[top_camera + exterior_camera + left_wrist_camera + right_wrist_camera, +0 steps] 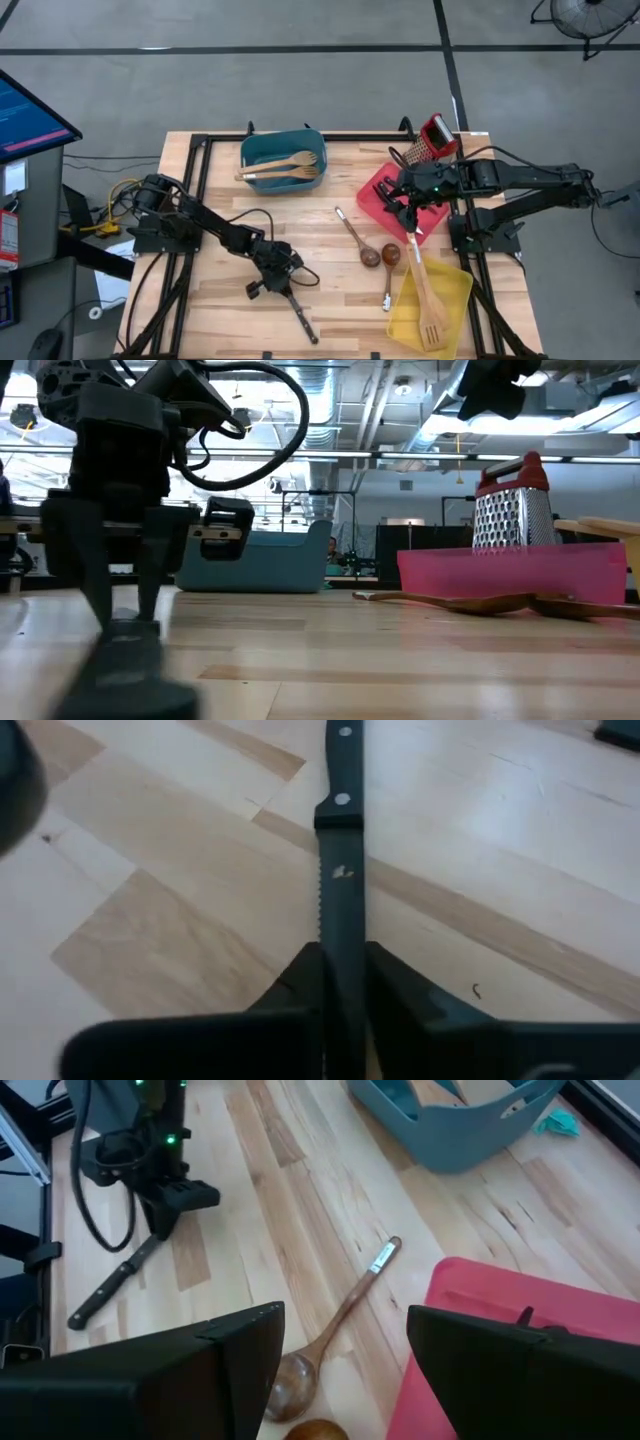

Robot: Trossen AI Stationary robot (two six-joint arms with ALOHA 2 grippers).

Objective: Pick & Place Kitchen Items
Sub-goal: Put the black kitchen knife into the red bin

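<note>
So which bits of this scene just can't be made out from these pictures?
- Black-handled steel knife: in the left wrist view the left end effector, shut on its blade, hides the tip.
- Red plastic bin: in the high view the right arm covers its contents.
- Teal plastic bin: in the low view its wall hides the contents.

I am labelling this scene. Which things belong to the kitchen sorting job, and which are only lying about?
Job:
knife, held at the blade by the left gripper
two brown spoons
wooden turner in the yellow bin
wooden utensils in the teal bin
right gripper, open

Lying about:
grater
red bin
</note>
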